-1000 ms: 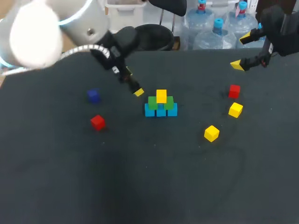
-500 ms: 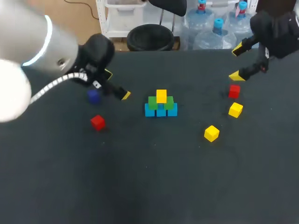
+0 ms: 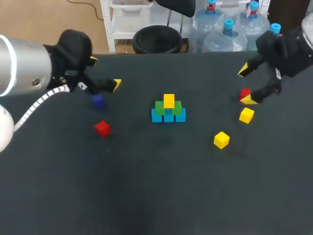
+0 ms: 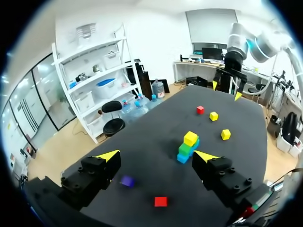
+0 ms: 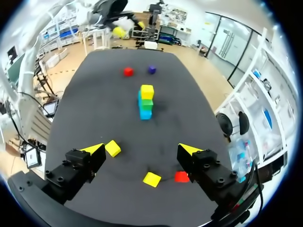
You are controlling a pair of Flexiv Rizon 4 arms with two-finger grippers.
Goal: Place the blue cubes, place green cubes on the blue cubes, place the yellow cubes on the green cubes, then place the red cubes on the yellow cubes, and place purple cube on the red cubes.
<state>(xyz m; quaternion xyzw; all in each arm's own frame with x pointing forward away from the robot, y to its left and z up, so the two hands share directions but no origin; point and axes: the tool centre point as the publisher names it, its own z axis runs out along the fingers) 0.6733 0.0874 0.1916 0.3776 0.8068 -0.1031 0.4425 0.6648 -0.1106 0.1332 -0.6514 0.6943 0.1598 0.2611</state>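
Spread right tool (image 3: 246, 85) should straddle the yellow cube (image 3: 246, 115), at six o'clock from the red cube (image 3: 244, 92), squarely before pinching

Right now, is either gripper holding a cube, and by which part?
Nothing is held. The left gripper and the right gripper are both open, with no cube between their fingers.

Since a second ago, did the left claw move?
Yes. The left gripper pulled back leftward, away from the cube stack, toward the purple cube.
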